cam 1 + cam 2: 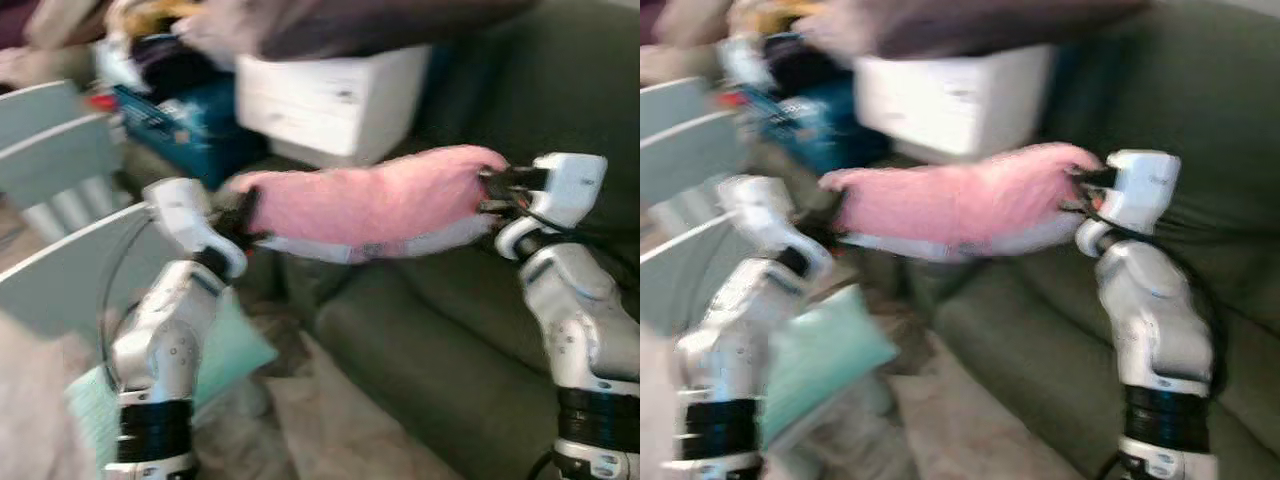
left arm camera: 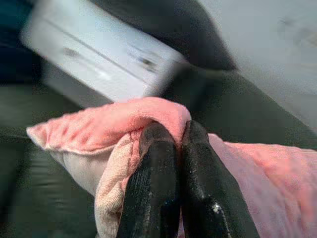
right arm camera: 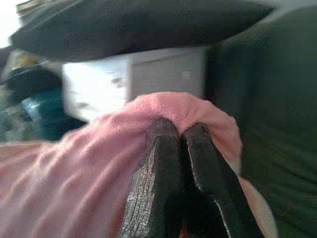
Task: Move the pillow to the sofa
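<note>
One pink pillow (image 1: 370,205) hangs above the green sofa (image 1: 450,350), each of its two ends pinched by one end effector: left (image 2: 179,135), right (image 3: 182,130).

Both silver arms are raised in front of the body, bent at the elbow, forearms rising to white wrist housings that turn inward toward each other. The left gripper (image 1: 243,222) sits lower and closer to the body; its two black fingers (image 2: 153,188) lie pressed together side by side, pinching one end of the pink pillow (image 1: 370,205). The right gripper (image 1: 490,190) is held a little higher and farther forward, its wrist bent sharply inward, its fingers (image 3: 158,183) likewise closed tight on the pillow's other end. The pillow hangs stretched between the two grippers, clear of any support.
</note>
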Available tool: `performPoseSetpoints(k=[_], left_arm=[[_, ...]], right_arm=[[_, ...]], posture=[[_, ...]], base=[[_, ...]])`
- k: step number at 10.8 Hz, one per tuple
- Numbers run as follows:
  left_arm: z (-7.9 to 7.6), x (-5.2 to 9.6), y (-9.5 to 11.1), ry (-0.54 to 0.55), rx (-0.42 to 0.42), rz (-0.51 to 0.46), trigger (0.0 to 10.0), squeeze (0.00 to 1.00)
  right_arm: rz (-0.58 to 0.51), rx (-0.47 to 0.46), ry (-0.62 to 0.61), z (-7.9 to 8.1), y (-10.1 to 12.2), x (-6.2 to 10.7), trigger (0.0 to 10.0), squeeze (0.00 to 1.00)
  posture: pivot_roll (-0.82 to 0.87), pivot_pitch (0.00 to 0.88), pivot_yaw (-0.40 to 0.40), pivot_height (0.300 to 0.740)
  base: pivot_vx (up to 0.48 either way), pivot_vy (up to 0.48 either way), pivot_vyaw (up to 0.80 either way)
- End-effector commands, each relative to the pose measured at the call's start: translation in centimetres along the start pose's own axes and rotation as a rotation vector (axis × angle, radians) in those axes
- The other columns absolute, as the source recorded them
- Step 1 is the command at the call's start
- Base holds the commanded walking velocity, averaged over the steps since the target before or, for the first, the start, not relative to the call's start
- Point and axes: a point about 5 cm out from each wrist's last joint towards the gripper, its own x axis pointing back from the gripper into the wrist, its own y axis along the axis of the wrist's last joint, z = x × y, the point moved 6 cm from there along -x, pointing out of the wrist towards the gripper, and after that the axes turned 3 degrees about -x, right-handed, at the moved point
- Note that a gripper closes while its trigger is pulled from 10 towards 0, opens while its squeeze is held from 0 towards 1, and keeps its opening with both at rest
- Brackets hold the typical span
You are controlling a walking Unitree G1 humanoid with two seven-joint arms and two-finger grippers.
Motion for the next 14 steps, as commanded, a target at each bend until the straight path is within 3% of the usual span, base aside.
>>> performPoseSetpoints(k=[1,5,14], left_arm=[[0.72,0.29,1.39,0.021,-0.018,-0.038,0.0,0.0],[0.85,0.35,1.58,0.027,-0.001,-0.047,0.0,0.0],[1.07,0.35,1.62,0.035,0.017,-0.041,0.0,0.0]], right_arm=[[-0.045,0.007,0.032,1.0,1.21,-0.16,0.0,0.0],[-0.044,0.007,0.034,1.03,1.21,-0.14,0.0,0.0],[-0.029,0.001,0.027,1.06,1.02,-0.2,0.0,0.0]], posture=[[-0.12,0.015,0.032,0.74],[-0.12,0.017,0.028,0.74],[-0.12,0.025,0.031,0.74]], base=[[0.0,0.0,0.0],[0.0,0.0,-0.11],[0.0,0.0,-0.8]])
